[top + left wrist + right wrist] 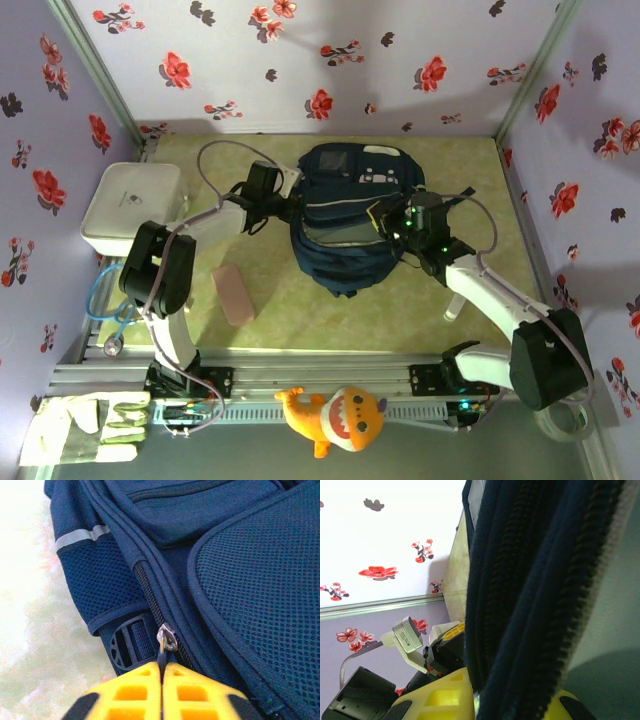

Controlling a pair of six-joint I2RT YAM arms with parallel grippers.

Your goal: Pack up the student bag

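Note:
The student bag [350, 215], navy blue with a grey patch, lies in the middle of the table. My left gripper [284, 206] is at its left side. In the left wrist view the yellow fingers [135, 692] are pressed together on the dark pull tab hanging from the silver zipper slider [167, 639]. My right gripper [390, 222] is at the bag's right side. In the right wrist view a thick fold of the bag's zippered edge [535, 595] runs up from between its fingers [440, 697], which are shut on it.
A white rounded box [130, 205] stands at the far left. A pink case [235, 295] lies in front of the bag on the left. A blue stethoscope [110, 315], a glove [85, 430] and an orange plush [335, 420] lie near the front rail. Flowered walls close in three sides.

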